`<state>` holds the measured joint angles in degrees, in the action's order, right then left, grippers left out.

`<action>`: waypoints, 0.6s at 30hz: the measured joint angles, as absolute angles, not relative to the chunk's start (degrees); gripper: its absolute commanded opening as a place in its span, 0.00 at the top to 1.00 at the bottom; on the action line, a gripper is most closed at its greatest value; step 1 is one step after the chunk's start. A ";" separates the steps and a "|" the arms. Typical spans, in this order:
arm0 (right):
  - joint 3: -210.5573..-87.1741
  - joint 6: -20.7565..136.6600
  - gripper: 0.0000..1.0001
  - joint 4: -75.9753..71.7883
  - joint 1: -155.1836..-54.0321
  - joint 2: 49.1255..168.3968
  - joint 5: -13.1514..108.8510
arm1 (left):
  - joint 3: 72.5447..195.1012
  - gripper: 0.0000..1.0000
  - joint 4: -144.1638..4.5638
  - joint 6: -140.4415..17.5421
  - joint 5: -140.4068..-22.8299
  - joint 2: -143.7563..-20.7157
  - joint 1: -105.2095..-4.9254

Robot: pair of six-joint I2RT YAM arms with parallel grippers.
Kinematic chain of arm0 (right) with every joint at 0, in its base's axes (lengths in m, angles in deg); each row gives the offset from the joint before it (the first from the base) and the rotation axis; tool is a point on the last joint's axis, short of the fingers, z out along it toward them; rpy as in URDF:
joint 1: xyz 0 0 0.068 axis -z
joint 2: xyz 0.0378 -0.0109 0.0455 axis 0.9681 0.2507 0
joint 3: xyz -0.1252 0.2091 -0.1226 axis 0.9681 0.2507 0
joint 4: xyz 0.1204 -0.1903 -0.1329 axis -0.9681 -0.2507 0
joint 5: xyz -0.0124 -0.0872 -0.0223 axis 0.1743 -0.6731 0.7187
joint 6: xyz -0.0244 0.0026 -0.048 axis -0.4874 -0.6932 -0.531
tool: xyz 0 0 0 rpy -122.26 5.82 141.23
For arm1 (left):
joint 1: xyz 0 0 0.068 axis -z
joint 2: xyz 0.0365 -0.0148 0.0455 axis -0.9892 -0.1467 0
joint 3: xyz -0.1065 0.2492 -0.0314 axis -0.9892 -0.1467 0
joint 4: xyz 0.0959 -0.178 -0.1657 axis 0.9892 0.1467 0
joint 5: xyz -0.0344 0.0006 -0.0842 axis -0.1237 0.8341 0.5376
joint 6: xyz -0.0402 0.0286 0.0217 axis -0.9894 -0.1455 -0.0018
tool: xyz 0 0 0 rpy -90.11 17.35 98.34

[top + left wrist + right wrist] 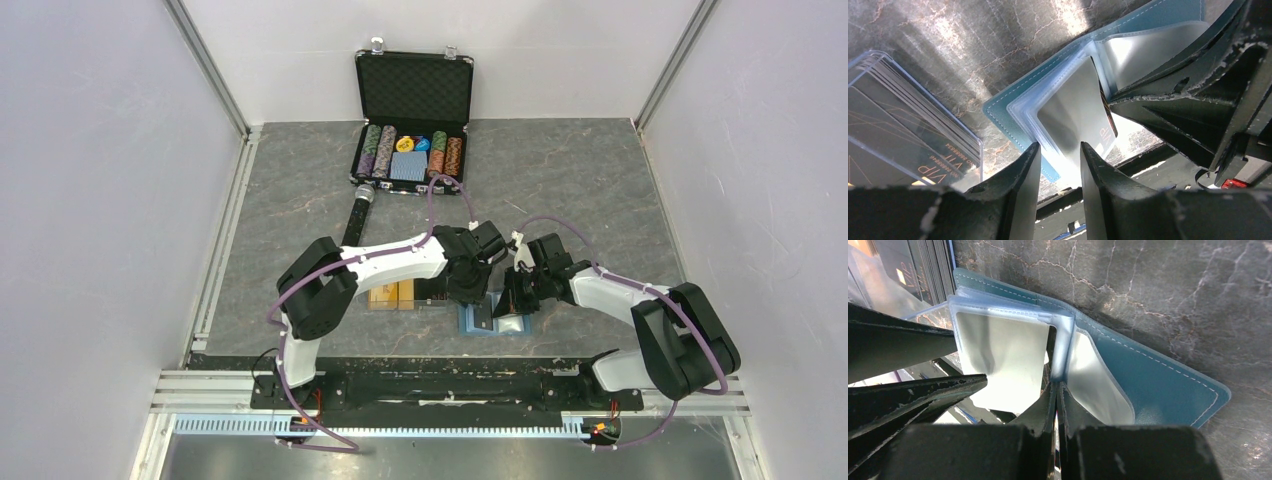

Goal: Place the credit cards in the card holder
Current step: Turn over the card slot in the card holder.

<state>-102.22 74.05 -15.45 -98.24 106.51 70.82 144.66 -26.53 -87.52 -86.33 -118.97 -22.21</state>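
Note:
The teal card holder [468, 322] [1008, 112] [1158, 385] lies open on the grey table, its clear plastic sleeves [1068, 107] fanned upward. My right gripper [1057, 385] [515, 298] is shut on the fold of the sleeves and holds them up. My left gripper [1059, 146] [468, 288] stands open at the sleeves' near edge, and one sleeve edge lies between its tips. A dark credit card [1107, 125] marked VIP sits partly in a sleeve, just right of my left fingers. More credit cards [395, 297] [903, 135] are stacked in a clear box left of the holder.
An open black chip case [412, 150] with poker chips and a card deck stands at the back. A black stick-like object [355, 215] lies in front of it. Metal rails [450, 385] run along the near edge, and white walls close in both sides.

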 measured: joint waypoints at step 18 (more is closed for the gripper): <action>-101.85 74.08 1.00 -14.43 -98.59 106.66 71.37 | 145.70 0.57 -24.87 -86.88 -87.38 -118.97 -21.80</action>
<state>-101.85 74.08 -14.43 -98.59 106.66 71.37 145.70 -24.87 -86.88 -87.38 -118.97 -21.80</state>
